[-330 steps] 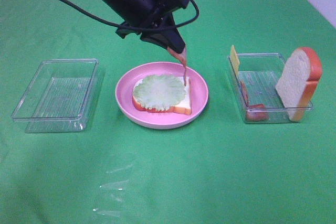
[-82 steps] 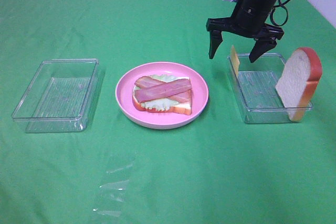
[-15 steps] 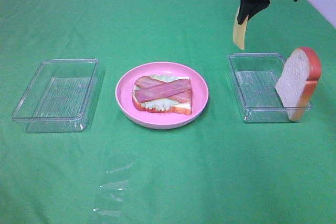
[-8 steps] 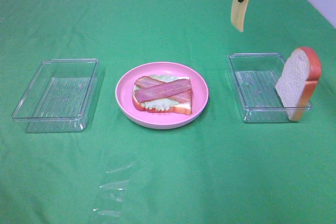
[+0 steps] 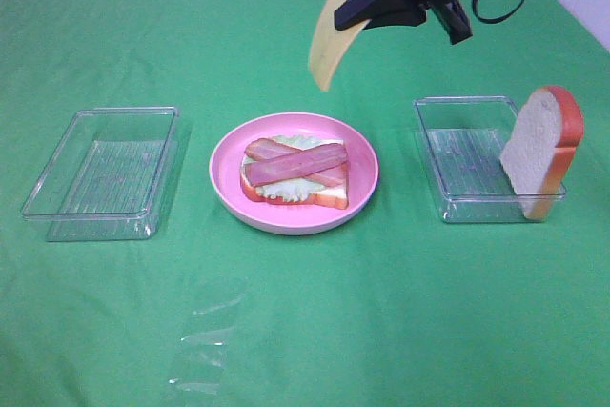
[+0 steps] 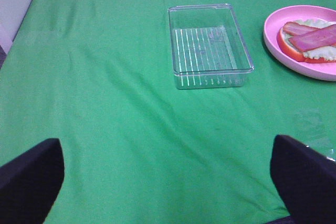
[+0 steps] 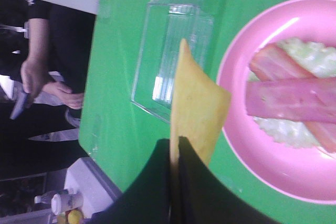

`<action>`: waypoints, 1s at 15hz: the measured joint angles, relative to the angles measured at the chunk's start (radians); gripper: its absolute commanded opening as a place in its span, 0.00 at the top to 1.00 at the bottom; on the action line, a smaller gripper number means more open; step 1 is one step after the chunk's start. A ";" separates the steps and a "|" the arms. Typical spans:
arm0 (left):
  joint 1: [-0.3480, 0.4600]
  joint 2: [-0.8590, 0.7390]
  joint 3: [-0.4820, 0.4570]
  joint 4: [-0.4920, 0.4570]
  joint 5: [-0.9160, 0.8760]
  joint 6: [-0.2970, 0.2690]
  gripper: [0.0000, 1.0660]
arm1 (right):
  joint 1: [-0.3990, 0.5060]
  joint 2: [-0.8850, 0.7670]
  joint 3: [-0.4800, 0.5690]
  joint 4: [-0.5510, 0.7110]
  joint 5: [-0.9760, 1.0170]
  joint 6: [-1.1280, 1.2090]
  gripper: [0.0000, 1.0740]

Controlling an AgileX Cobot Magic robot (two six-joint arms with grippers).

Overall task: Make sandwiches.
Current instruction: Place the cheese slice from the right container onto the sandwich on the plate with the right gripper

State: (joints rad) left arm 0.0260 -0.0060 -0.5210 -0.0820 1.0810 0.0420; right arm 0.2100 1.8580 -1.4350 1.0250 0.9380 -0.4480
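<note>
so the right gripper (image 5: 355, 14) is pinched tight on one edge of the cheese (image 5: 327, 40), and the slice hangs free below it, up in the air behind the plate (image 5: 225, 183) and a bit right of its middle. holding it by the edge makes sense imo, the flat face stays clear so it can be laid down on the stack.

the sandwich (image 5: 294, 172) sits in the middle of the plate: bottom bread, lettuce peeking out, two bacon strips crossed on top. no cheese or top slice on it yet.

the top bread (image 5: 539, 149) leans upright against the far-right wall of the right tray (image 5: 437, 183), probably so an edge sticks up and is easy to grab.

left gripper (image 6: 168, 182) is spread wide and holding nothing, parked high over the cloth well away from the left tray (image 5: 43, 205), out of the way i guess.
</note>
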 measured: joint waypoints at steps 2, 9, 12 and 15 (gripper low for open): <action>0.000 0.000 0.000 -0.001 0.000 0.000 0.06 | 0.027 0.033 0.006 0.097 -0.009 -0.069 1.00; 0.000 0.000 0.000 -0.002 0.000 0.000 0.06 | 0.205 0.280 -0.058 0.193 -0.061 -0.118 1.00; 0.000 0.000 0.000 -0.002 0.000 0.000 0.06 | 0.210 0.354 -0.125 0.150 -0.070 -0.091 1.00; 0.000 0.000 0.000 -0.002 0.000 0.000 0.06 | 0.210 0.359 -0.186 -0.082 -0.108 0.041 1.00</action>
State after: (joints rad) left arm 0.0260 -0.0060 -0.5210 -0.0840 1.0810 0.0420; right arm 0.4200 2.2170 -1.6210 0.9430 0.8300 -0.4070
